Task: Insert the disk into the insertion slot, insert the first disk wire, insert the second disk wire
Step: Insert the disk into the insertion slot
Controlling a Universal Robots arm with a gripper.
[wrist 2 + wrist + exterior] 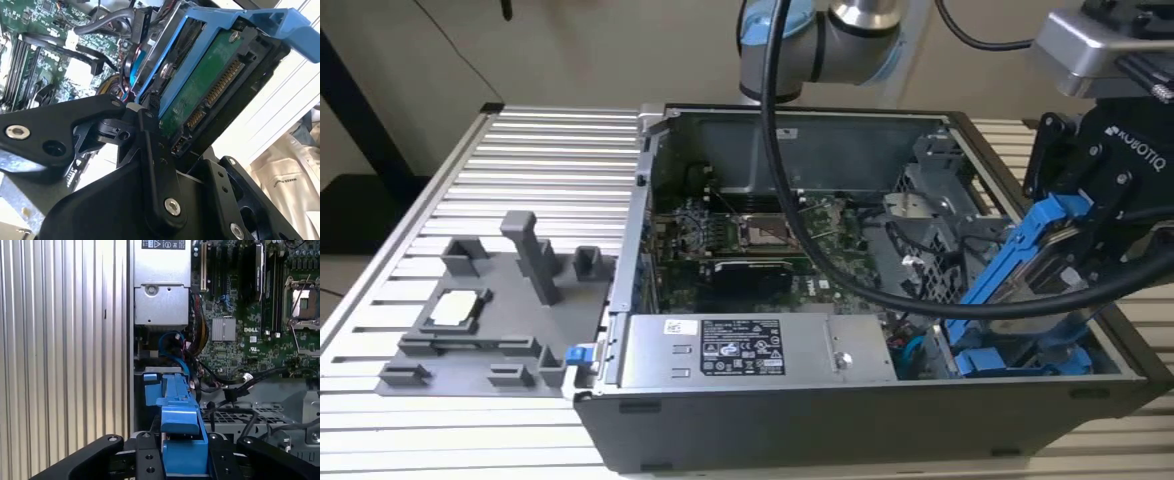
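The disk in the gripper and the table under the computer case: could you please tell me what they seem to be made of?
The disk: its frame looks like glossy bright blue moulded plastic; its underside is a green circuit board with gold contacts. The table: probably bare aluminium, judging by its matte silver ribbed surface.

A ribbed aluminium desk (520,150) spreads from 9 to 6 o'clock in the exterior view. Behind it, at 11 o'clock, rises a plain beige wall (600,50). A dark upright post (350,90) stands at 10 o'clock.
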